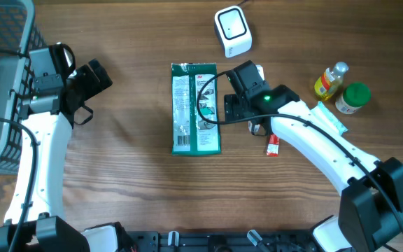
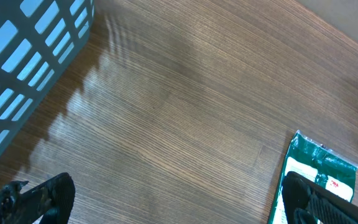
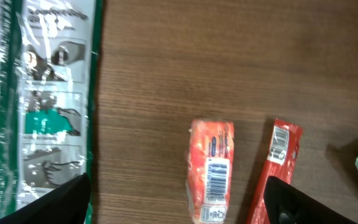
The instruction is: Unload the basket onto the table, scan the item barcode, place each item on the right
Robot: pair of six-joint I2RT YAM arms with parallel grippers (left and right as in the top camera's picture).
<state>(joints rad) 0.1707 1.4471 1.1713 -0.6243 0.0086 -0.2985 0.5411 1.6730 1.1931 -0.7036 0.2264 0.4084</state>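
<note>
- Right gripper — fingers spread, holding nothing, straddling the orange packet, which lies barcode up.
- The packet lies at 3 o'clock of the green pouch.
- Scanner sits at the table's 12 o'clock.
- Left gripper — released, empty.

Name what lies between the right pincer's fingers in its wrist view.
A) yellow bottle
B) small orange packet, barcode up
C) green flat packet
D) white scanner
B: the orange packet lies, barcode up, between the open fingers of the right pincer; the green packet sits off to one side.
</note>
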